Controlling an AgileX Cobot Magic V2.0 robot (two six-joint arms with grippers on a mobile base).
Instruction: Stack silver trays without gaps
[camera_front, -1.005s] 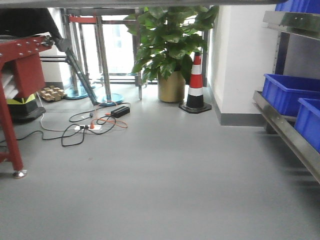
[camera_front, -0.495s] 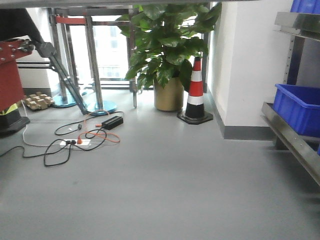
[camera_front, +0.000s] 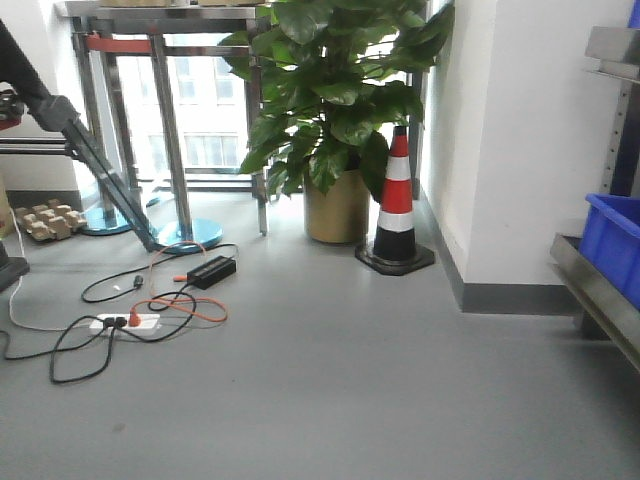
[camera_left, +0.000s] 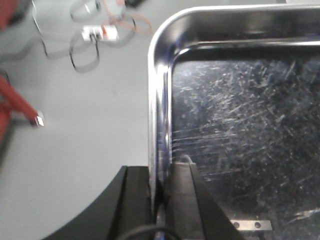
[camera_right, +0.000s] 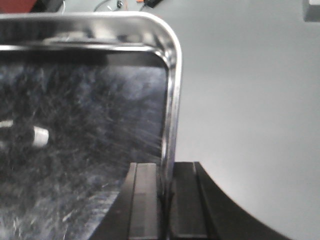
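Note:
I hold one silver tray between both grippers, above the grey floor. In the left wrist view the silver tray (camera_left: 240, 110) shows its scratched bottom and rounded far-left corner; my left gripper (camera_left: 160, 170) is shut on its left rim, one finger outside and one inside the wall. In the right wrist view the same tray (camera_right: 85, 110) fills the left side, and my right gripper (camera_right: 165, 167) is shut on its right rim. Neither the tray nor the grippers appear in the front view.
Ahead stand a potted plant (camera_front: 340, 90), a striped traffic cone (camera_front: 397, 205) and a white wall corner (camera_front: 520, 150). Cables and a power strip (camera_front: 130, 322) lie on the floor at left. A blue bin (camera_front: 615, 240) sits on a steel shelf rail (camera_front: 595, 300) at right.
The front view has moved closer and shifted: plant and cone look bigger, the red frame has left at the left, and most of the blue bins have slid off the right edge.

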